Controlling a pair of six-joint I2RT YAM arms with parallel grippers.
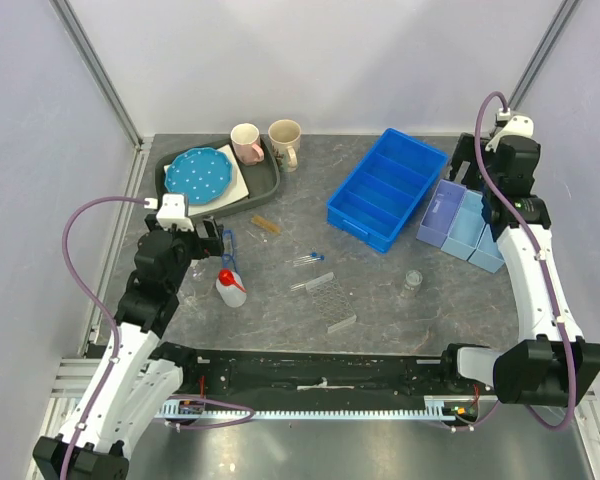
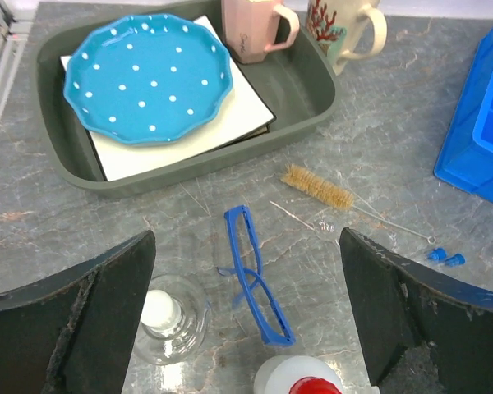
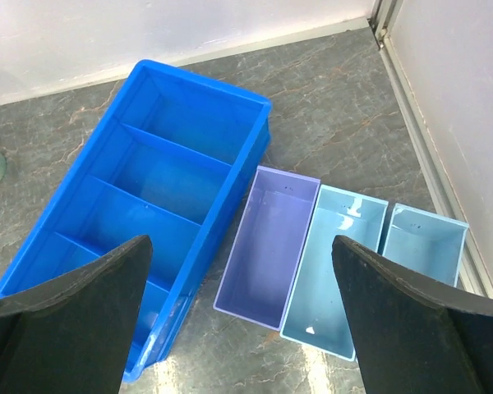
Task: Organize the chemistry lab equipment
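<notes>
The red-capped squeeze bottle [image 1: 230, 285] stands at the left, with the blue-framed safety glasses [image 1: 228, 245] just behind it. My left gripper [image 1: 210, 240] hovers open over them; in its wrist view the glasses [image 2: 255, 275] lie between the fingers, the bottle [image 2: 312, 382] at the bottom edge. A small clear glass vessel [image 2: 168, 316] with a white piece inside sits by the left finger. The tan brush [image 1: 266, 225], blue-capped tubes [image 1: 308, 259], clear tube rack [image 1: 325, 285] and clear beaker [image 1: 412, 281] lie mid-table. My right gripper [image 1: 467, 160] is open above the bins, holding nothing.
A blue divided bin [image 1: 388, 187] sits at the back right. Beside it are a purple bin [image 3: 267, 246] and two light blue bins [image 3: 337, 271]. At the back left, a grey tray [image 1: 265, 180] holds a dotted blue plate [image 1: 200, 172] and a pink mug; another mug stands just right of it.
</notes>
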